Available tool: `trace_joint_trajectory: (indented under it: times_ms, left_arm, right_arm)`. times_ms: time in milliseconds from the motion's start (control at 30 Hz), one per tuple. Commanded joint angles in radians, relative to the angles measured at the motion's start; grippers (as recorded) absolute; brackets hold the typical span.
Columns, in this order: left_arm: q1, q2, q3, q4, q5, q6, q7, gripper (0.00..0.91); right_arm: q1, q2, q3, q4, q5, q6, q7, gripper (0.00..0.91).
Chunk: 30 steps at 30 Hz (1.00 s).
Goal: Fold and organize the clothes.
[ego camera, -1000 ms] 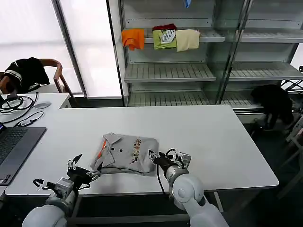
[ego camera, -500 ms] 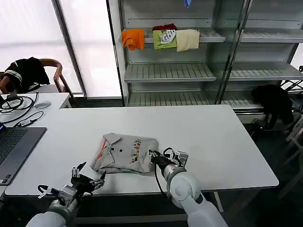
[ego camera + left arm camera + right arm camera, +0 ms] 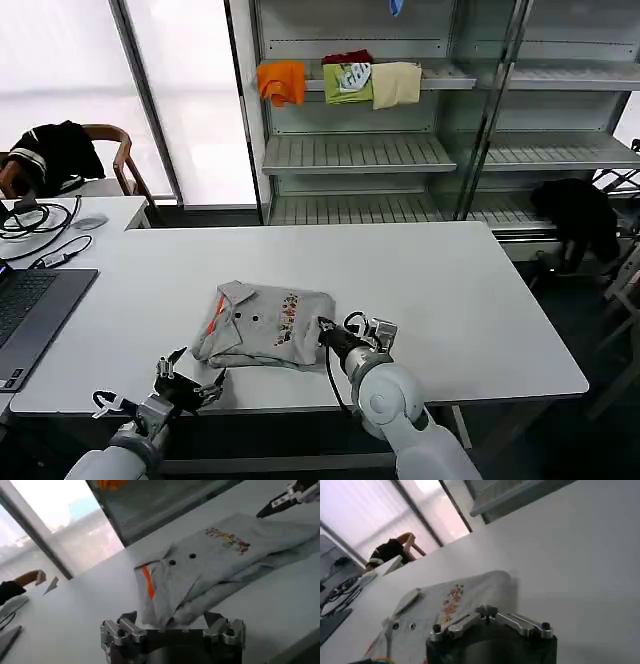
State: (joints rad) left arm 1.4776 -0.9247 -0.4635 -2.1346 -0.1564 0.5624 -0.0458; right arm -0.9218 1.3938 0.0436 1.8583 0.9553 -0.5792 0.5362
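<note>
Centrally on your white table (image 3: 450, 290), before grey shelving (image 3: 360, 150), lay one folded grey T-shirt (image 3: 265, 325). Your left gripper (image 3: 190, 385) sat near the shirt's front corner, fingers spread wide, holding nothing. Your right gripper (image 3: 325, 328) touched the shirt's right edge, its fingers close together; whether they pinched cloth could not be told.
</note>
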Motion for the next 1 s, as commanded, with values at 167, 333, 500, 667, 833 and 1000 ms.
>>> trace_joint_trajectory:
  times_ms: [167, 333, 500, 667, 833, 1000]
  left_arm:
    - [-0.065, -0.006, 0.015, 0.042, -0.016, 0.002, -0.007, 0.907]
    - [-0.093, -0.011, 0.032, 0.080, -0.017, 0.003, -0.005, 0.907]
    - [-0.119, -0.002, 0.036, 0.085, -0.036, 0.008, -0.013, 0.907]
    - [-0.149, -0.002, 0.040, 0.106, -0.048, 0.013, -0.023, 0.907]
    - [-0.136, 0.004, 0.034, 0.084, -0.061, 0.014, -0.016, 0.907]
    - [-0.117, 0.006, -0.007, 0.011, -0.112, 0.014, -0.025, 0.907]
  right_arm:
    - [-0.006, -0.007, 0.004, 0.005, -0.001, 0.000, -0.002, 0.000]
    - [-0.015, -0.016, 0.008, 0.014, -0.004, 0.000, -0.006, 0.000]
    - [-0.031, -0.029, 0.013, 0.022, -0.008, 0.000, -0.016, 0.000]
    - [-0.036, -0.034, 0.018, 0.036, -0.008, 0.000, -0.016, 0.000]
    - [-0.035, -0.039, 0.021, 0.051, -0.007, 0.000, -0.011, 0.000]
    - [-0.040, -0.053, 0.025, 0.070, -0.003, -0.001, -0.012, 0.000]
